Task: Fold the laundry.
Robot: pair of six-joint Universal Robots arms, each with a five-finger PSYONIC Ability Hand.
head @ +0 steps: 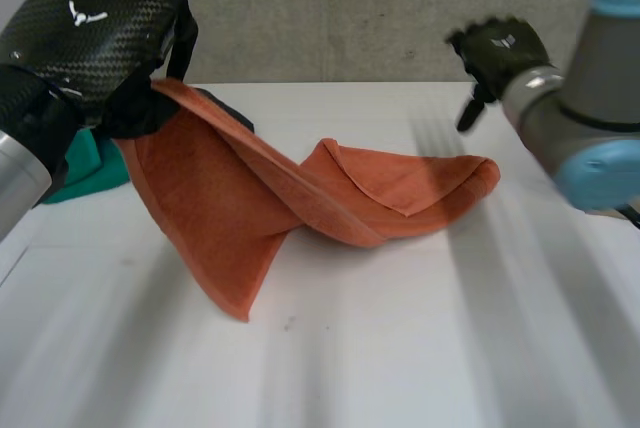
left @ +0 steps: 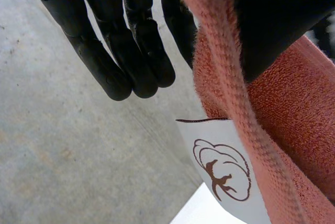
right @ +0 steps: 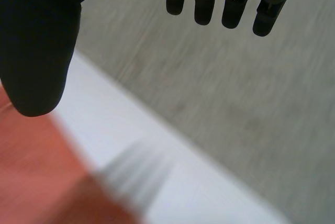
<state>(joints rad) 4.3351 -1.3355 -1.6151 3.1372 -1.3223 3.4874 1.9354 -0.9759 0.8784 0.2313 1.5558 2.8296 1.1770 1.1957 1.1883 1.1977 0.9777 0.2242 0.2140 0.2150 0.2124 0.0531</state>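
The orange towel (head: 300, 188) is gripped at its hemmed edge, pinched between the thumb and fingers (left: 175, 25) of the left hand (head: 90, 38). A white label (left: 222, 169) is sewn just past the thumb. The towel's far end lies folded on the white tabletop (head: 400, 348). The right hand (head: 500, 48) is released, its fingers (right: 201, 4) straight and apart from the towel. Grey concrete is seen beyond these fingertips. A teal cloth (head: 85, 173) lies under the left hand.

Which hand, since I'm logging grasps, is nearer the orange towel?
Left. The left hand pinches the orange towel by its raised edge; the right hand hangs open, apart from its other end.
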